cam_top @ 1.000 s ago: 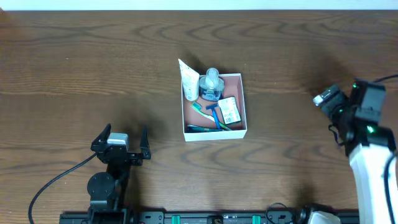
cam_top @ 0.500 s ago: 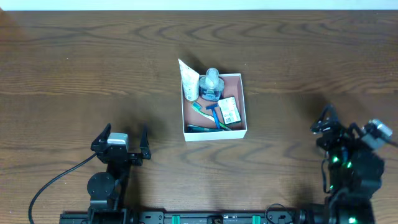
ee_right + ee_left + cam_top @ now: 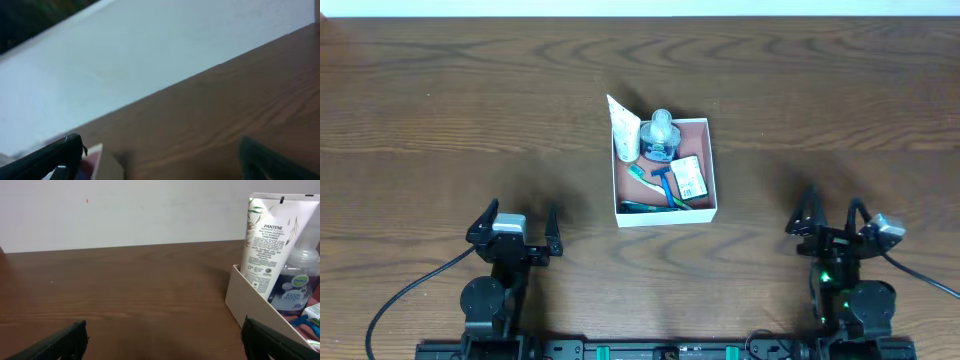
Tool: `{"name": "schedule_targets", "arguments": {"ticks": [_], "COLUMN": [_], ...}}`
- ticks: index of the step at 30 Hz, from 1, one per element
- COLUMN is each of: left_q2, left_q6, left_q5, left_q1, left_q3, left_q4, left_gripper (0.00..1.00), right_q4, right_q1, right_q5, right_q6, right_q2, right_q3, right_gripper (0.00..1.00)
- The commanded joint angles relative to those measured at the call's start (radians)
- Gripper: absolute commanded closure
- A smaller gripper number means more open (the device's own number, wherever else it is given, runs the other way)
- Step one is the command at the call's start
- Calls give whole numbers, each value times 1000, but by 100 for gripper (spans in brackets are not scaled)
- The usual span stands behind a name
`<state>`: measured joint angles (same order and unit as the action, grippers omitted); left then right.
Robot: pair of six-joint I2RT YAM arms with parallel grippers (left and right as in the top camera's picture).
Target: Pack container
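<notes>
Mid desk (image 3: 440,110), a bit twd the far side: container (image 3: 667,215), thin white walls, pinkish floor.

Packed inside:
- Pantene tube (image 3: 624,128), leaning up in the far-left corner, top poking over the wall. Prob too long to lie flat.
- Dettol foam pump bottle (image 3: 661,138), just beside the tube at the far wall, standing up.
- Blue razor (image 3: 667,183), what looks like a toothbrush (image 3: 640,174) & a small white box (image 3: 689,177), lying flat on the floor. Low & flat, so not likely to tip.
- A bit of bare floor at the far-right corner.

Left hand (image 3: 519,214): raised near the front edge, left of the container, well apart from it. Wide open, holding nothing.

Right hand (image 3: 832,205): near the front edge too, right of the container, well apart. Wide open as well, nothing in it.

Both w/ fingers pointing twd the far side. Looks like rest spots.

No loose toiletries seen on the desk. So prob done w/ packing, or very close.

Room to move: lots of bare wood on all sides of the container, nothing betw either hand & the box. Thin walls + tall tube over the rim = easy to bump. Safer to come in from above, not from the side. Far desk edge right at the top of the overhead view, pale wall behind.
</notes>
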<state>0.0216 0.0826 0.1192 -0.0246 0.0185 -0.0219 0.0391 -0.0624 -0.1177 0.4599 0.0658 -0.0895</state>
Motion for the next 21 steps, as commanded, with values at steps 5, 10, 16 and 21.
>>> {"name": "schedule_targets", "arguments": {"ticks": [5, 10, 16, 21], "left_q2": [2, 2, 2, 2], "left_q6": [3, 3, 3, 3], "left_q5": [8, 8, 8, 8], "left_q1": [-4, -4, -4, -4], "left_q3": [-14, -14, -14, -14], "left_q4": [-38, -38, -38, -38], "left_gripper": [2, 2, 2, 2], "right_q4": [2, 24, 26, 31], "right_q1": [-10, -8, -8, -8], "right_q5": [21, 20, 29, 48], "right_q6": [-195, -224, -352, -415], "right_q2": [-58, -61, -61, -61], "right_q3": [60, 85, 85, 85], "right_gripper": [1, 1, 1, 1]}}
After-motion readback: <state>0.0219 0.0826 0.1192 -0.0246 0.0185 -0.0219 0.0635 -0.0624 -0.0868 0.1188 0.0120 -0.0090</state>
